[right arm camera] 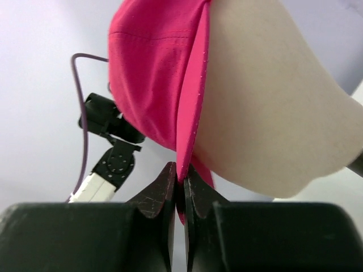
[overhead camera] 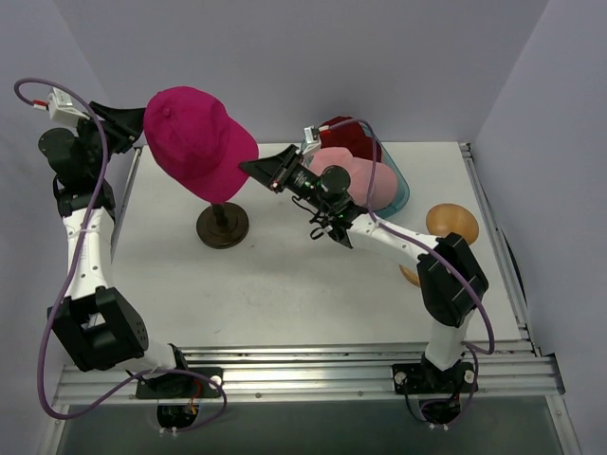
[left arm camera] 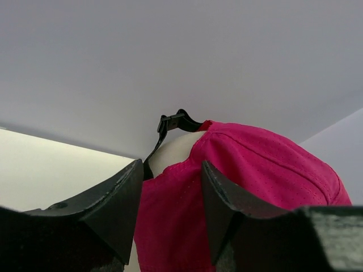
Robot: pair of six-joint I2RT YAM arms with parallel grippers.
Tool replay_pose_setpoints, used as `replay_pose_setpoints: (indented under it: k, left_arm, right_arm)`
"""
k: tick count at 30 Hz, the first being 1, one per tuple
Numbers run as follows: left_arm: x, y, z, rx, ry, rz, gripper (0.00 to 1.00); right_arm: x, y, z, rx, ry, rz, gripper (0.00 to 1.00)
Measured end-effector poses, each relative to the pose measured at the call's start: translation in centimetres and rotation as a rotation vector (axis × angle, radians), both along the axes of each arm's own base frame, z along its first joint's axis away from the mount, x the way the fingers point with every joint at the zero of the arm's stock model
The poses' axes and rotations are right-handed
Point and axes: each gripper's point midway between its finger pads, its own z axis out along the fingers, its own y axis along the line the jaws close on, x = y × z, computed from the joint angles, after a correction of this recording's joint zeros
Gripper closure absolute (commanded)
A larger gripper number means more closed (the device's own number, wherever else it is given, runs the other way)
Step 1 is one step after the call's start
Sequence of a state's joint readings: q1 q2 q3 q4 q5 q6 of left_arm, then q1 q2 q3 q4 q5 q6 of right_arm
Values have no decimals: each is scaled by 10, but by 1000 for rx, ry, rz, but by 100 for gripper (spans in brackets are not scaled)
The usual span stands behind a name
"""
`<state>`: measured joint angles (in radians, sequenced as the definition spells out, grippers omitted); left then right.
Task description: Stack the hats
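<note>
The magenta peaked cap [overhead camera: 199, 137] is over a cream cap on a stand. My right gripper [overhead camera: 248, 167] is shut on the edge of the cap's peak [right arm camera: 190, 113], its jaws pinching the fabric. My left gripper [overhead camera: 140, 128] is open at the cap's back, one finger on each side of the rear fabric [left arm camera: 170, 215] without closing on it. The cream cap [left arm camera: 176, 150] and a black strap buckle [left arm camera: 176, 120] show there. The dark red hat [overhead camera: 346, 136] and pale pink hat fabric [overhead camera: 360, 178] lie in the tray. I cannot tell the two pale pink hats apart.
The stand's dark round base [overhead camera: 223, 226] is on the white table [overhead camera: 285, 284] at middle left. The clear teal tray [overhead camera: 403, 190] is at the back, behind my right arm. An orange-tan domed object [overhead camera: 451, 221] lies at the right edge.
</note>
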<state>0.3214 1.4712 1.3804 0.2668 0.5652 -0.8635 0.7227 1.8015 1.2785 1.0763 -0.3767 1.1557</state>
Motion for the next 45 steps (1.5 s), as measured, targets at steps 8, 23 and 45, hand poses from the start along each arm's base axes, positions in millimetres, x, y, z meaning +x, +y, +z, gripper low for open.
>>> replay_pose_setpoints:
  k: [8, 23, 45]
  left_arm:
    - [-4, -10, 15, -26, -21, -54, 90]
    - [1, -17, 65, -52, -86, -71, 98]
    - [9, 10, 39, -79, 11, 15, 86]
  right_arm:
    - [-1, 10, 22, 88, 9, 58, 100]
    - [17, 2, 24, 224, 114, 104, 100]
    - [43, -26, -11, 342, 345, 65, 100]
